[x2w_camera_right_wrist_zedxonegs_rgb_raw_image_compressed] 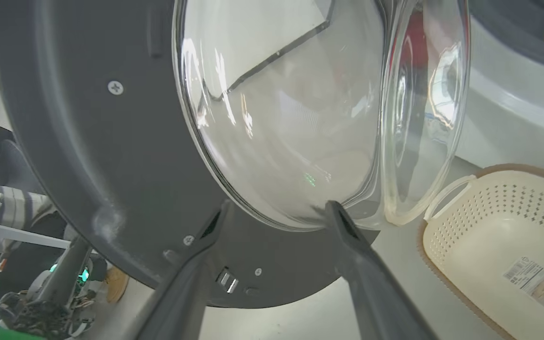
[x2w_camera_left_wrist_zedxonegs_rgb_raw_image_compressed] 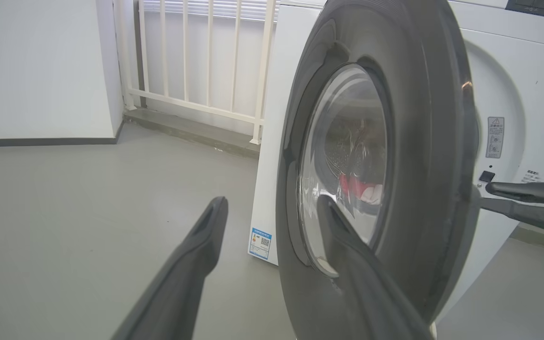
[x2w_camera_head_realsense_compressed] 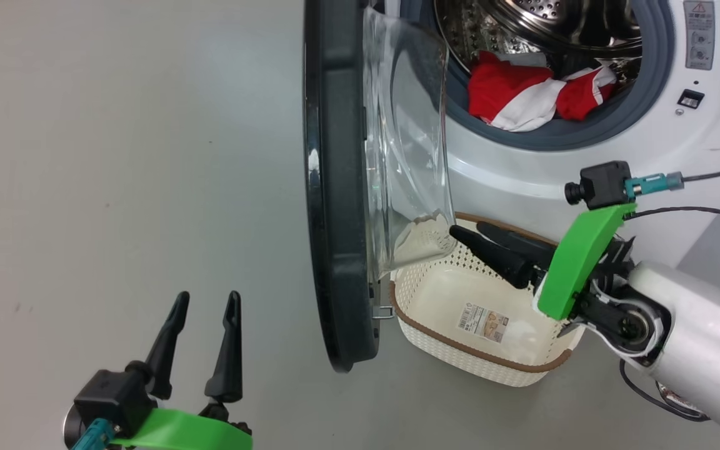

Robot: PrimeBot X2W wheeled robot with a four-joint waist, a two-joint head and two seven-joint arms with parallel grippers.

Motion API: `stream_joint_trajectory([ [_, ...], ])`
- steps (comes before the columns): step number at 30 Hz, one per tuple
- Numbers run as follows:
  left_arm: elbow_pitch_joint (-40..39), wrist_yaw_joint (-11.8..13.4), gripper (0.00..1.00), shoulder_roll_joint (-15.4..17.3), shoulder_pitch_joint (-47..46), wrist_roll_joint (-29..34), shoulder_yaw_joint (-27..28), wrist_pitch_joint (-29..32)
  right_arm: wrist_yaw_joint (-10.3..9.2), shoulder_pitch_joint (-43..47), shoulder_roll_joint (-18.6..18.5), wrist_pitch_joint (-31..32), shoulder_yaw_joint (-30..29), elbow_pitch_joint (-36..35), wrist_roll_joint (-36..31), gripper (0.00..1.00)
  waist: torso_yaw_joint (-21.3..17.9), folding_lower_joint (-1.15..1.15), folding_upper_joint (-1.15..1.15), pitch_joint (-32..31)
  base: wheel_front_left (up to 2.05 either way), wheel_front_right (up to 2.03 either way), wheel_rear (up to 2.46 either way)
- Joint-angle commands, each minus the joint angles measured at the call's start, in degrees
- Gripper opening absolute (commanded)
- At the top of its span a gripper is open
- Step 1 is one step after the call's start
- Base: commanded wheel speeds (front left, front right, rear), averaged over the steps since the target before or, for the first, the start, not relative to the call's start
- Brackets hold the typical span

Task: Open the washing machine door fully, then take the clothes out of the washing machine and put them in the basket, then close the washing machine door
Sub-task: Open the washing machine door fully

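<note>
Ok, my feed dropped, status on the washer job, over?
Left gripper open, right gripper open, both empty. Door open, clothes in drum, basket empty. Its glass crowds basket's end.

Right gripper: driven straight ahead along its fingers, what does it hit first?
Most likely the glass bowl of the washing machine door, low on its bulge; the right gripper points straight at it, though depth is unclear.
</note>
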Motion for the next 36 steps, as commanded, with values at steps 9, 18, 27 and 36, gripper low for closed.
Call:
stream_joint_trajectory([
  [9, -1.5, -0.3, 1.00, 1.9, -1.1, -0.2, 1.8, 0.1, 0.29, 0.6, 0.2, -14.5, 4.5, 9.3, -20.9, 1.00, -2.3, 0.00, 0.00, -1.3, 0.00, 0.00, 0.00],
  [18, -3.1, -0.2, 1.00, 2.2, -0.5, -0.1, 2.0, -0.7, 0.29, 3.7, 8.4, -18.0, -11.2, 25.2, -43.4, 1.00, -3.4, 0.00, 0.00, -1.3, 0.00, 0.00, 0.00],
  [27, -2.9, -0.6, 1.00, 2.0, -0.1, 0.3, 2.2, -1.7, 0.29, 22.5, 16.8, -18.0, -47.1, 12.9, -76.1, 1.00, -4.1, 0.00, 0.00, -1.1, 0.00, 0.00, 0.00],
  [36, -1.9, -1.2, 1.00, 1.6, -0.1, 1.2, 2.1, -2.3, 0.29, 40.7, 26.9, -18.0, -63.6, -5.5, -94.7, 1.00, -3.9, 0.00, 0.00, -0.8, 0.00, 0.00, 0.00],
])
